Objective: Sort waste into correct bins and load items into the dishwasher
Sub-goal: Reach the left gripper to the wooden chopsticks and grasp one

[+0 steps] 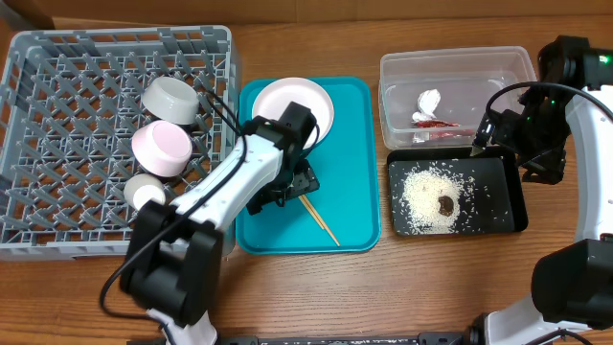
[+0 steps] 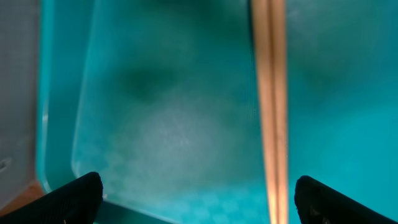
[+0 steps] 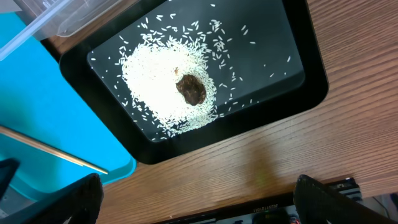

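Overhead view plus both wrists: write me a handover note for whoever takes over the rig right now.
Left gripper: open, empty, close over the chopsticks on the teal tray.
Right gripper: open, empty, beside the black tray.
Done: wrapper is in the clear tub. Rice and brown lump are in the black tray. Grey-green bowl, pink bowl and cup are in the rack.
Left: plate and chopsticks, both on the teal tray, go into the rack.
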`<state>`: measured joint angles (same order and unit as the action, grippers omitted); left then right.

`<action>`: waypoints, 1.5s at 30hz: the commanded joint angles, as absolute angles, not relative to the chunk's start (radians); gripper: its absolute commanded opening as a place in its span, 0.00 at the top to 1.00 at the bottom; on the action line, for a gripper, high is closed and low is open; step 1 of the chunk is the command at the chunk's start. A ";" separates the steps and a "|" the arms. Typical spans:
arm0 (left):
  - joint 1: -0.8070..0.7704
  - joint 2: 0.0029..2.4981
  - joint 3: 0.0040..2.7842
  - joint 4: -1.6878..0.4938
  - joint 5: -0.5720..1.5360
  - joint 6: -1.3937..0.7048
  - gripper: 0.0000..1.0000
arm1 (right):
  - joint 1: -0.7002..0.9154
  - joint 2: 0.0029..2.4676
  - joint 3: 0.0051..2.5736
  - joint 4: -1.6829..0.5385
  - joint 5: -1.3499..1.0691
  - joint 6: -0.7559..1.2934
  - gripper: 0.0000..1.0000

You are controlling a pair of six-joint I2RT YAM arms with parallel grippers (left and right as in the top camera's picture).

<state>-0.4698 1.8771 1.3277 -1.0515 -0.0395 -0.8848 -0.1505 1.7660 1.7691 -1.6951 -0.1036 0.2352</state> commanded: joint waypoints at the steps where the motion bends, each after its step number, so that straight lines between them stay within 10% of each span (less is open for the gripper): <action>1: -0.472 1.942 1.320 -1.032 -0.045 -0.879 0.00 | -0.155 1.735 1.795 -1.694 -0.098 0.235 0.00; 45: -0.472 2.002 1.248 -0.959 -0.023 -0.844 0.07 | -0.155 1.735 1.795 -1.694 -0.098 0.235 0.00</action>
<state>-0.4698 1.9774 1.2972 -0.9630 -0.0135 -0.8543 -0.1505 1.7660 1.7691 -1.6947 -0.1040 0.2348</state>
